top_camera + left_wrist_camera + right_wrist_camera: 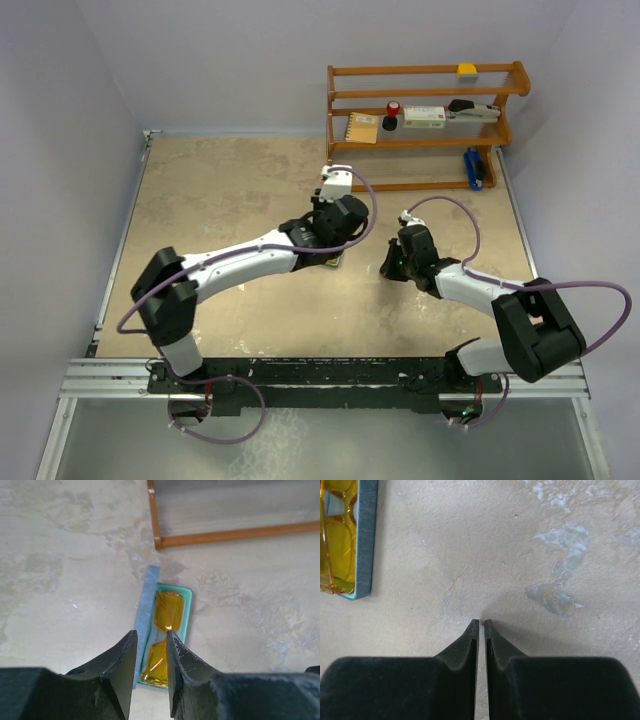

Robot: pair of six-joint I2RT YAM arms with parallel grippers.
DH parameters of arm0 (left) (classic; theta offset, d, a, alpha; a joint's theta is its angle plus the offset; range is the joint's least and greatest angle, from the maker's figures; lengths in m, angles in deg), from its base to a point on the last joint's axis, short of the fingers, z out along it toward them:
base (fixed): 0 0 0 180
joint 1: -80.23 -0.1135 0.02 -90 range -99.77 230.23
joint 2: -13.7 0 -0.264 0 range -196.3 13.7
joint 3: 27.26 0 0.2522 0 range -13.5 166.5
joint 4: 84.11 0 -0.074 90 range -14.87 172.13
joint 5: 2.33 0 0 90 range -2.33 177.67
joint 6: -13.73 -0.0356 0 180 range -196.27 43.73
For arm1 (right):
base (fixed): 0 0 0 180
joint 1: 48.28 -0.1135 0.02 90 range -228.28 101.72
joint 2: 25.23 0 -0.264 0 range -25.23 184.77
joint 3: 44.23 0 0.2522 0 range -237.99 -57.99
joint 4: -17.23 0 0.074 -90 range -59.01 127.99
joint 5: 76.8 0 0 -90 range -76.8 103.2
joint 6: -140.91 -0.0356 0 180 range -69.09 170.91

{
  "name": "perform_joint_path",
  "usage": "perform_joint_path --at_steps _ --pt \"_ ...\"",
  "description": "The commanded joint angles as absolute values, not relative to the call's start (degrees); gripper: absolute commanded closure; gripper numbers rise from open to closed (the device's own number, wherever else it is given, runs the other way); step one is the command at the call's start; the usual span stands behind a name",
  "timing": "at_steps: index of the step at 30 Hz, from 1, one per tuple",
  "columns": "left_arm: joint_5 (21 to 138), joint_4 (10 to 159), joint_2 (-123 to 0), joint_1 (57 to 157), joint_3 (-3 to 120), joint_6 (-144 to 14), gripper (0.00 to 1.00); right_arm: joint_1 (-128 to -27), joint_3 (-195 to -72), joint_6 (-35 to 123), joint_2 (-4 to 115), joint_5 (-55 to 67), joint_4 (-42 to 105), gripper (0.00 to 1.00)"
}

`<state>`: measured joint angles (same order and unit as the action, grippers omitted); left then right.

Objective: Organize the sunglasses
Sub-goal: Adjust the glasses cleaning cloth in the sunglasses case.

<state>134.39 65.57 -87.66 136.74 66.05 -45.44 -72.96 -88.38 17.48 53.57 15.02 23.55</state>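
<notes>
Beige table [60,580], sunglasses [167,611] in case [148,597], beneath left pincer [151,635]

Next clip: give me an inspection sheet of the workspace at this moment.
Surface: tan table, worn pale patches.
Job's things: sunglasses lying inside the open case.
Clutter: small items on the wooden shelf; otherwise nothing seen.
End effectors: left end effector slightly open above the case, empty; right end effector shut, empty, beside the case.
Cables: purple cables loop from both arms.
Surroundings: lavender walls.
</notes>
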Motion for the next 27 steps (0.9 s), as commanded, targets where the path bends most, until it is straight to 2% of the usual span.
perform_joint_path --at_steps 1,5,11,27 --pt "139.4 68.7 -80.7 135.8 61.2 -46.3 0.73 -72.8 -89.2 18.7 53.0 12.6 21.7 0.91" --pt "135.5 71.1 -78.7 132.6 56.3 -44.9 0.8 -72.9 -92.0 19.5 54.4 12.7 21.3 0.99" --pt "134.0 76.0 -78.7 130.0 49.6 -43.3 0.91 -73.0 -96.0 19.6 56.5 9.0 20.6 1.0" --pt "127.0 86.5 -83.4 128.1 41.8 -42.6 0.95 -77.7 -105.4 19.2 65.3 -2.8 15.0 1.0"
